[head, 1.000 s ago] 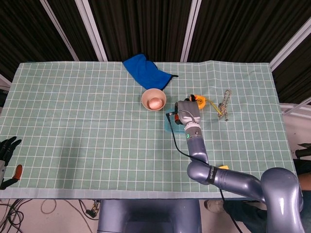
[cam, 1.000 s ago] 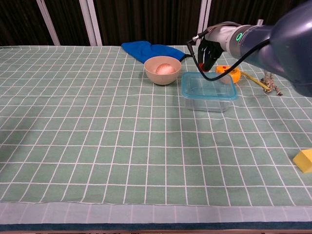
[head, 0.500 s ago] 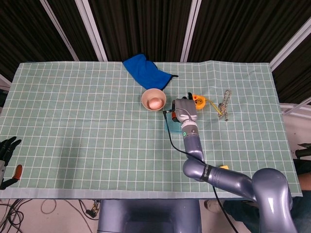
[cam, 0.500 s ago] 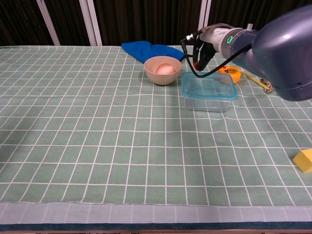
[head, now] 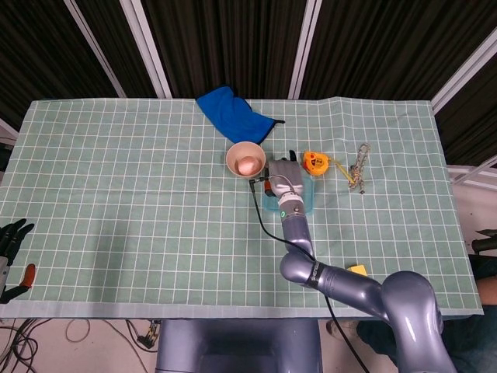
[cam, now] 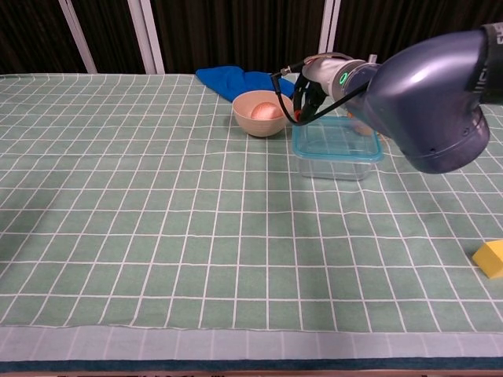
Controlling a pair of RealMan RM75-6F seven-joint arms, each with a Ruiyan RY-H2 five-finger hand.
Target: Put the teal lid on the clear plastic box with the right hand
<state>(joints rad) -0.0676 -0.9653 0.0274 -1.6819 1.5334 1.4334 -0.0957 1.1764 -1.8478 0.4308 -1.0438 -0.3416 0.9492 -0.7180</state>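
Right hand (cam: 308,86) hovers over the box's (cam: 336,149) far left corner, beside the bowl (cam: 262,114); its fingers are too hidden to tell whether they're spread or curled. The teal lid (cam: 372,151) sits on the box already. Left hand (head: 9,242) hangs off the table's (head: 116,194) left edge, fingers apart and holding nothing. A blue cloth (head: 231,114) lies behind the bowl

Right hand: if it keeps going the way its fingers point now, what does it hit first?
Probably the table behind the box. The right hand sits at the box's far left corner, fingers toward the table's back edge, past the bowl's right side, with the blue cloth beyond. Depth is unclear.
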